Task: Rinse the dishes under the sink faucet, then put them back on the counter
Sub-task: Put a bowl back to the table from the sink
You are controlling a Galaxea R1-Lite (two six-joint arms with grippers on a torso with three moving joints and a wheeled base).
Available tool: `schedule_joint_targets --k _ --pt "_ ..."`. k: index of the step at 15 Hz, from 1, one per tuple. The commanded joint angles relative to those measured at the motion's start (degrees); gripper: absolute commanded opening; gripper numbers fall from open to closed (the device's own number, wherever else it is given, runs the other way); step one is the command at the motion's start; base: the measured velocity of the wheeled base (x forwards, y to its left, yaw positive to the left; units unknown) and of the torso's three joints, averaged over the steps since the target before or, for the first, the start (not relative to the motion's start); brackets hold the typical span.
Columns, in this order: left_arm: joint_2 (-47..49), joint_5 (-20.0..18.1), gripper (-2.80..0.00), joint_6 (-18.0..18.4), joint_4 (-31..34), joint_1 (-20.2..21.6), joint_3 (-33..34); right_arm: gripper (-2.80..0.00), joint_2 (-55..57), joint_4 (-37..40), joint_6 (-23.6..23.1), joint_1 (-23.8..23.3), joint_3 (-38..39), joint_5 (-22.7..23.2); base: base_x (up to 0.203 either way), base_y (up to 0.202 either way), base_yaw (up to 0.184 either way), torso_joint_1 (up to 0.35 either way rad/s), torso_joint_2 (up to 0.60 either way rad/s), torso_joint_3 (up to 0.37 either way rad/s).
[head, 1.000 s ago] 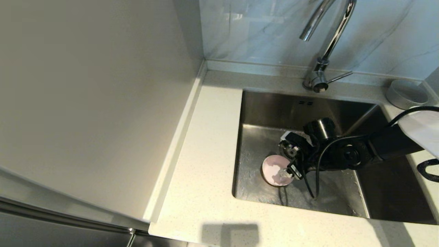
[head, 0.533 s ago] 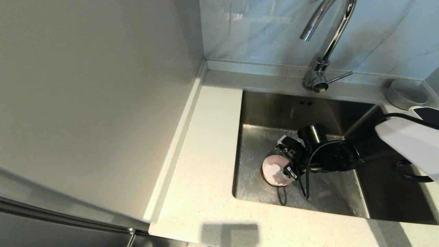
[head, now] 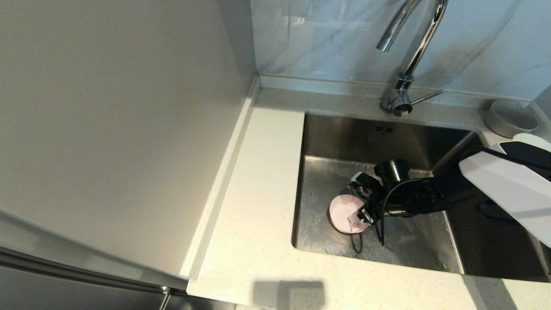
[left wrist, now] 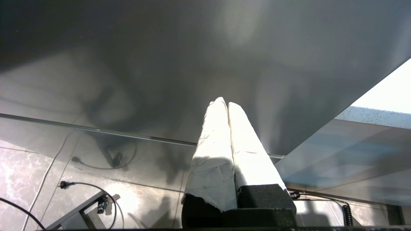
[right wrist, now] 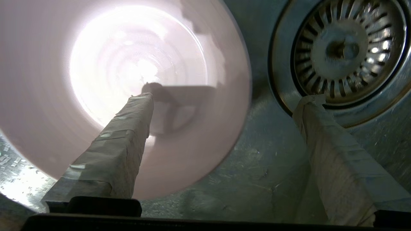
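Head view: the right arm reached down into the sink [head: 327, 133], its right gripper [head: 358, 209] spread wide over the rim of the pale pink bowl [head: 342, 211] on the basin floor, one finger [right wrist: 128, 128] inside, the other beside the drain strainer [right wrist: 343, 51]. No legible writing was seen. The left gripper [left wrist: 227, 106] sat parked, fingers pressed together

Pale pink bowl [head: 343, 212]; brushed steel sink [head: 335, 137]; speckled off-white counter [head: 258, 206]; chrome faucet [head: 409, 56].
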Motion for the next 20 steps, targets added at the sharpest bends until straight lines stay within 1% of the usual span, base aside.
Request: schedule_joint_targets --k 1,2,15,17,20 --pt "-0.18 0.04 -2.80 -0.05 -0.04 0.01 0.00 0.00 0.81 -0.06 -0.19 -0.47 -0.18 0.02 0.000 0.000 0.000 0.000 0.00 0.000" --pt "-0.18 0.04 -2.80 -0.05 -0.04 0.01 0.00 -2.80 0.81 -0.06 -0.24 -0.47 -0.18 0.02 0.000 0.000 0.000 0.000 0.00 0.000" --pt "-0.18 0.04 -2.80 -0.05 -0.04 0.01 0.00 -2.80 -1.61 -0.06 -0.10 -1.73 -1.32 -0.51 0.000 0.000 0.000 0.000 0.00 0.000" --pt "-0.18 0.04 -2.80 -0.05 -0.04 0.01 0.00 -2.80 -2.22 -0.06 -0.10 -2.90 -2.85 -1.19 0.000 0.000 0.000 0.000 0.00 0.000" --pt "-0.18 0.04 -2.80 0.04 -0.04 0.01 0.00 -2.80 -5.70 0.12 -0.27 -6.10 -4.65 -1.60 0.000 0.000 0.000 0.000 0.00 0.000"
